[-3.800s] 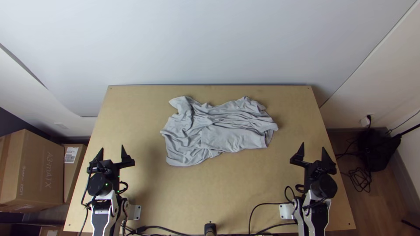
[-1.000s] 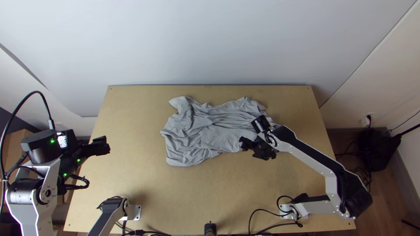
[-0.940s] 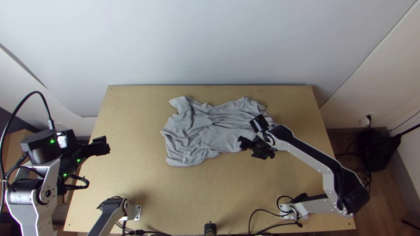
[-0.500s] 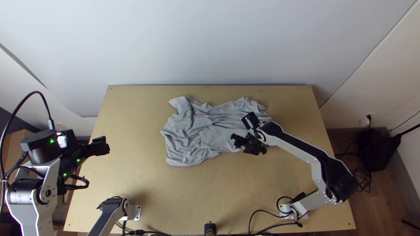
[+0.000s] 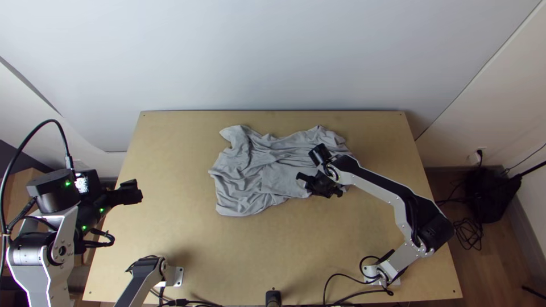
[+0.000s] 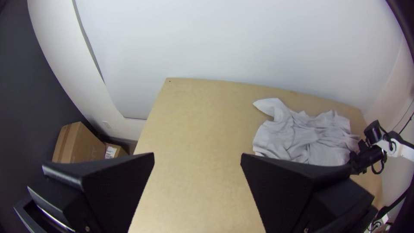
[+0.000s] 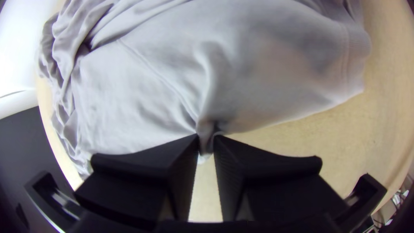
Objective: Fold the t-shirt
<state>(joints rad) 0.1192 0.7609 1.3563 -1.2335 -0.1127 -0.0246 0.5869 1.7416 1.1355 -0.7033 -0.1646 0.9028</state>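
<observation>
T-shirt (image 5: 244,176) lies rumpled; right gripper (image 7: 206,138) pinches it at the near side; left gripper (image 6: 197,155) gapes, empty; shallow grip could slip, or one-sided pulling bunch it further.

I see a pale wall (image 5: 273,57) behind the far edge of the light wooden table (image 5: 227,250). On my right, a white plug (image 5: 475,158) sits low on the wall, and tangled cables (image 5: 469,232) lie on the brown floor (image 5: 503,253). On my left, cardboard boxes (image 6: 82,144) stand near a dark wall (image 6: 34,86).
</observation>
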